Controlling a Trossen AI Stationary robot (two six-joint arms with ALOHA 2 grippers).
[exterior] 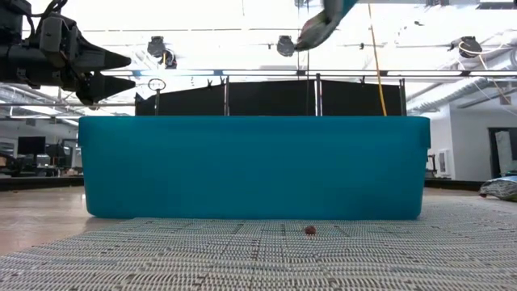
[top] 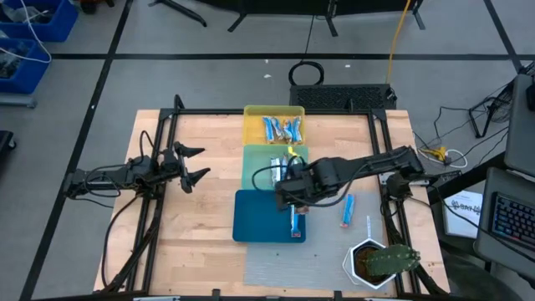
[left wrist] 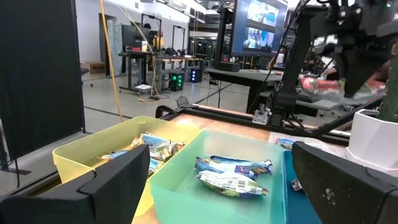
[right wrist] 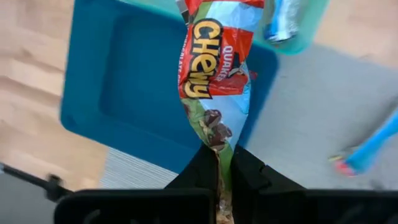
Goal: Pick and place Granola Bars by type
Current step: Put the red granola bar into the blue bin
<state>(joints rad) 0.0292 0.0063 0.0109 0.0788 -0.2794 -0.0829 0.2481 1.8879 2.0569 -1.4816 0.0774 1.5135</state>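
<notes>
Pinching one granola bar (right wrist: pixel 214 81) by its crimped end seam, my right gripper (right wrist: pixel 219 163) dangles it above the blue tray (right wrist: pixel 118 81); light, limp, slippery foil. My left gripper (top: pixel 191 164) waits open at nine o'clock.

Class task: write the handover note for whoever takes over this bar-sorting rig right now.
Right claw: shut on a red-labelled Chewy bar, held over the blue tray.
Left claw: open, idle over the table's left side.
Done: several bars lie in the yellow tray, three in the green tray.
Left: drop the held bar; one blue bar lies loose on the mat right of the blue tray.
</notes>
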